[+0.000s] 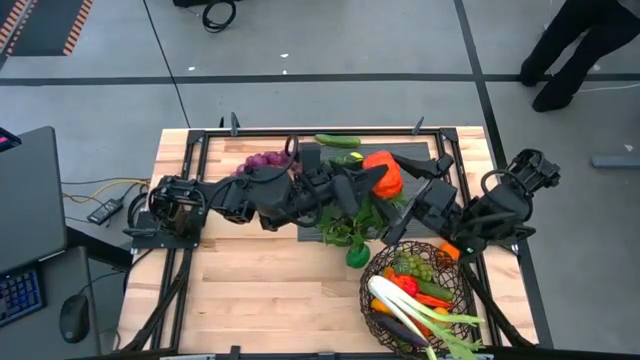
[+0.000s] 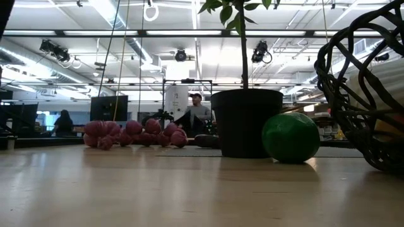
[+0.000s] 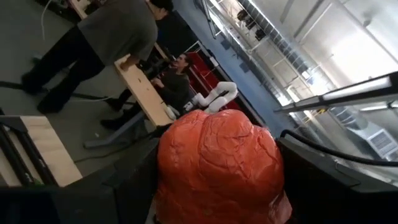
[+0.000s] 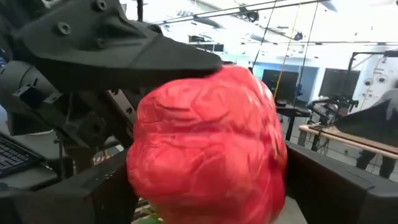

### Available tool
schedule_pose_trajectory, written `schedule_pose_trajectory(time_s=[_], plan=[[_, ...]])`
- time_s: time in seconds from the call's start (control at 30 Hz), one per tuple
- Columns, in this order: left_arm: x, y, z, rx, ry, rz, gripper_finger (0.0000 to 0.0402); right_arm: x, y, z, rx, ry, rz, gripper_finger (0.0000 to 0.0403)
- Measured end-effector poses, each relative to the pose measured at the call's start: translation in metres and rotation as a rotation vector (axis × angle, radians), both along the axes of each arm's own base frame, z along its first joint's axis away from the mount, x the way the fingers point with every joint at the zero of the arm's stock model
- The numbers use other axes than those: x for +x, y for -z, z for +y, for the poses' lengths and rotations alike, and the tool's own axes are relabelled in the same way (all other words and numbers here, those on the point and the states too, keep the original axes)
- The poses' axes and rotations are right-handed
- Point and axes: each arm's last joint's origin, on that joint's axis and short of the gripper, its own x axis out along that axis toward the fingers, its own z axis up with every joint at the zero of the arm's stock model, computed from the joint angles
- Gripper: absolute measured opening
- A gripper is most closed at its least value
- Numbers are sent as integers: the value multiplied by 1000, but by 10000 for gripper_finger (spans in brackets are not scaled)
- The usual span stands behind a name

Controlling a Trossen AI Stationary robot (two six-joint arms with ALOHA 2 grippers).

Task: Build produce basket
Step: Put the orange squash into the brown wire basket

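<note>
- The piece in play is a large orange-red toy vegetable (image 1: 383,175), lumpy and wrinkled like a bell pepper or big tomato, held in the air over the black ribbed mat (image 1: 310,155) at the back middle of the surface (image 1: 260,290), just above the potted plant (image 1: 352,222).
- It looks light and hollow with a slightly yielding skin, so it should carry easily. Its rounded, bulging sides may slip if pinched near one end. I judge the best hold is across its widest middle.
- The left gripper (image 1: 365,180) reaches in from the left with its jaws spread wide around the vegetable and appears to be carrying it. In the left wrist view the orange bulk (image 3: 217,168) fills the space between the fingers.
- The right gripper (image 1: 415,182) meets it from the other side, jaws also wide. The right wrist view shows the red mass (image 4: 208,155) between its own fingers and the left arm's finger (image 4: 124,43) lying across the top. Whether the right jaws already press on it I cannot tell. It looks like a handover in the air.
- The basket (image 1: 375,300) sits at the front right corner, already holding a leek (image 1: 420,318), green grapes (image 1: 420,266) and red and orange pieces.
- Purple grapes (image 1: 262,160) and a cucumber (image 1: 337,141) lie on or beside the mat, and a lime (image 2: 290,137) rests near the plant pot (image 2: 246,123).
</note>
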Motion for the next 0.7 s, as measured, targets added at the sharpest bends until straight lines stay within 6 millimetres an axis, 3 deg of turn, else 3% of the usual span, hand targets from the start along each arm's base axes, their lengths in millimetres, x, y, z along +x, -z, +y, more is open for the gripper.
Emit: schedule_pose_trajectory(time_s=[0.7], plan=[[-9,-6,4,79,21,41,318,-9,-1,6,45,25,4,347]])
